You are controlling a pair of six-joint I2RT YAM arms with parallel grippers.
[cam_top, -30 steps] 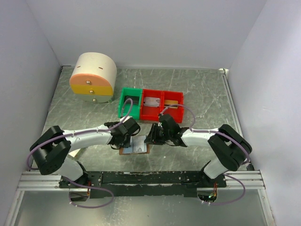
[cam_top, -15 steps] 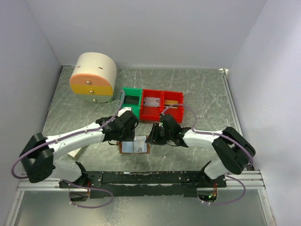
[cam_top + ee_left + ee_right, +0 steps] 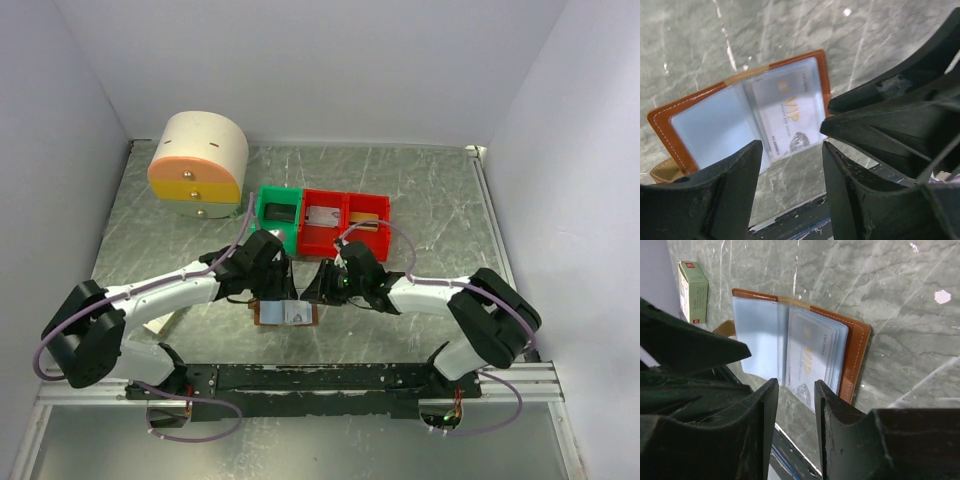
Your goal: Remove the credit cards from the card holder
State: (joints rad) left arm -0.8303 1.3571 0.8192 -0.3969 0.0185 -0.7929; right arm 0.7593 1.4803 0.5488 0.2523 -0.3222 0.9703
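Observation:
The card holder [image 3: 288, 313] lies open on the table near the front edge, brown outside with two pale-blue panels. It also shows in the left wrist view [image 3: 715, 125] and the right wrist view [image 3: 760, 335]. A pale card marked VIP [image 3: 787, 117] sits in its right-hand panel and shows in the right wrist view [image 3: 810, 362] too. My left gripper [image 3: 266, 292] is open and empty, just above the middle of the holder's far edge. My right gripper [image 3: 318, 290] is open and empty at the holder's far right edge [image 3: 795, 387], close to the left gripper.
A green bin [image 3: 278, 215] and two joined red bins [image 3: 345, 240] stand just behind the grippers; the red ones hold flat cards. A round drawer unit [image 3: 198, 165] stands at the back left. A small white-and-red box [image 3: 692, 290] lies left of the holder.
The left arm has swung its elbow outward and its gripper has shifted slightly to the middle of the holder's far edge. The right gripper has edged left toward the holder. The holder stays in place.

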